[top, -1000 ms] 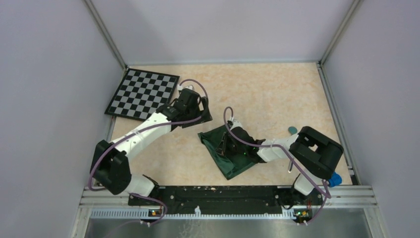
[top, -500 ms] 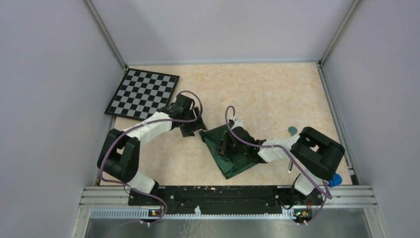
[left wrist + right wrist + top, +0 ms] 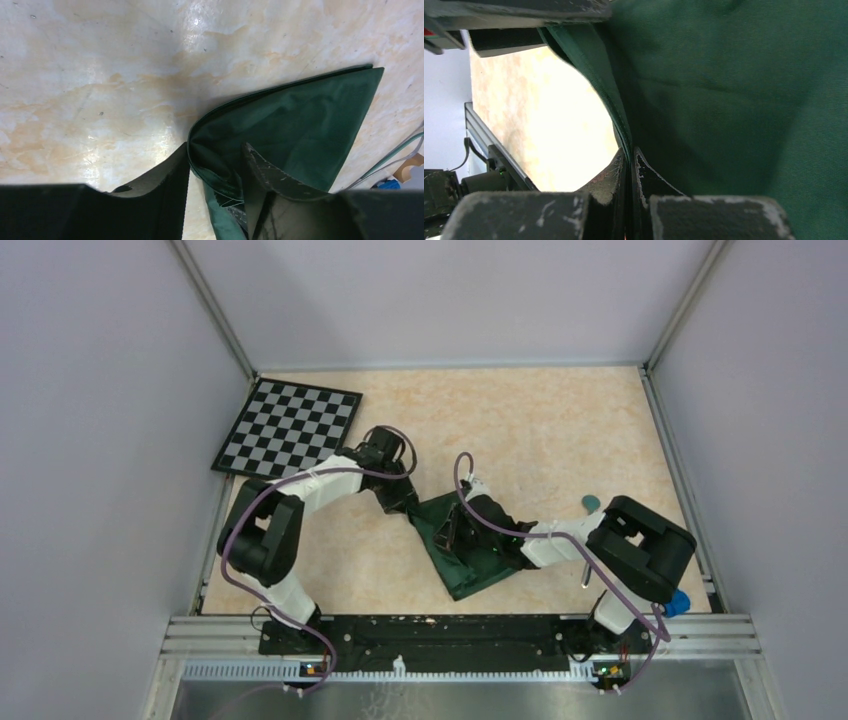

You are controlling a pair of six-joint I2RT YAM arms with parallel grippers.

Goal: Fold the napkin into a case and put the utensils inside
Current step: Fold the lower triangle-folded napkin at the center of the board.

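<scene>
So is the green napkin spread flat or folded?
Folded: the napkin shows stacked, layered edges in the left wrist view, tapering to a corner.

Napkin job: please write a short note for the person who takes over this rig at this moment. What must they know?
Left gripper: jaws apart, straddling a folded corner of the dark green cloth napkin, not clamped.
Right gripper: jaws shut on the napkin's hem.
Napkin: mid-table, folded over at least once, rumpled; not yet a narrow case.
Utensils: the slim silver piece with a round teal head lies on the beige table right of the napkin, partly hidden by the right arm. Fork not visible.
Left to do: finish the folds, then put the utensils inside.
</scene>
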